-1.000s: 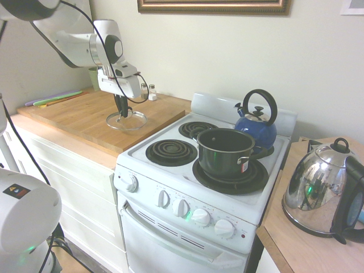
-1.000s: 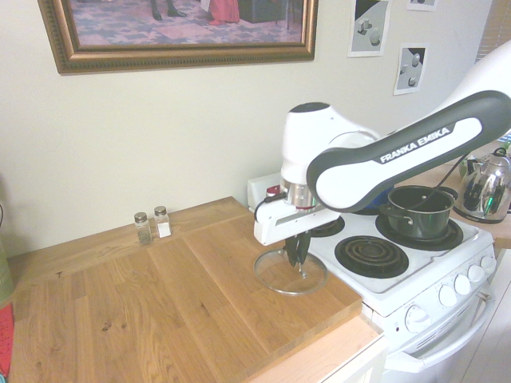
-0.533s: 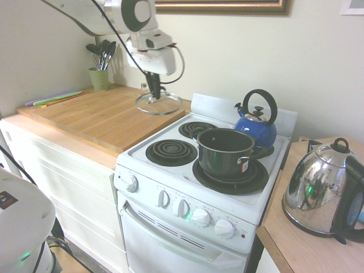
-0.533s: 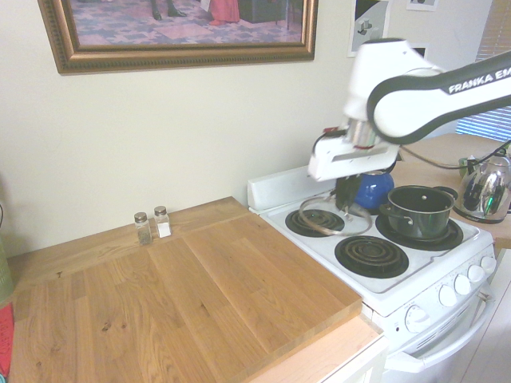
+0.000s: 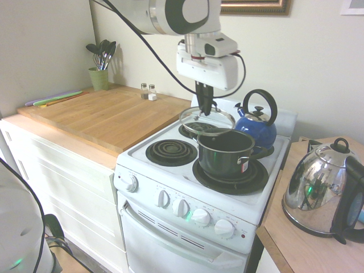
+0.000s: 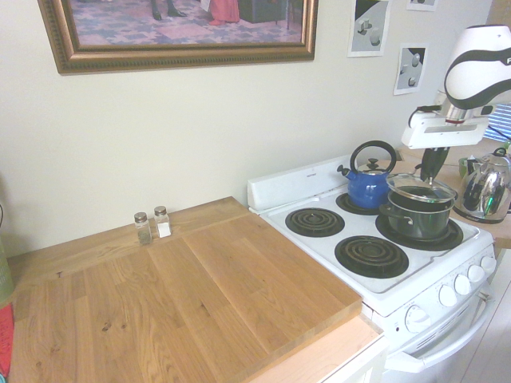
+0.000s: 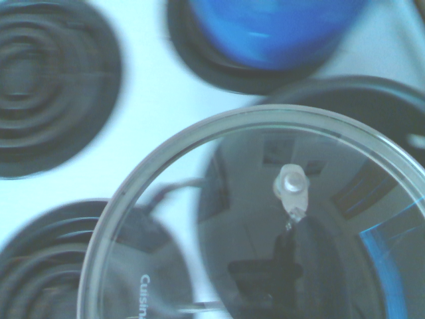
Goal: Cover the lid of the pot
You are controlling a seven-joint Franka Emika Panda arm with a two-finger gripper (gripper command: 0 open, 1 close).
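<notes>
The gripper (image 5: pixel 205 106) is pinching the knob of the glass lid (image 5: pixel 206 120), jaws closed tight on it, and holding the lid level in the air just above the pot (image 5: pixel 226 152) on the stove's (image 5: pixel 170 170) front burner. The lid is hanging off-centre toward the left burners, so aligning, lowering and releasing are left.

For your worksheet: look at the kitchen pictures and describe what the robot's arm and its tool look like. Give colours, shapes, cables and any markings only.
The arm is glossy white with rounded segments and a dark grey-black ring at one joint. A black cable loops along it to the wrist. The wrist ends in a boxy white block, and below it the tool is a narrow dark part. In the second exterior view, a black band on the arm carries white lettering, cut off at the frame edge.
</notes>
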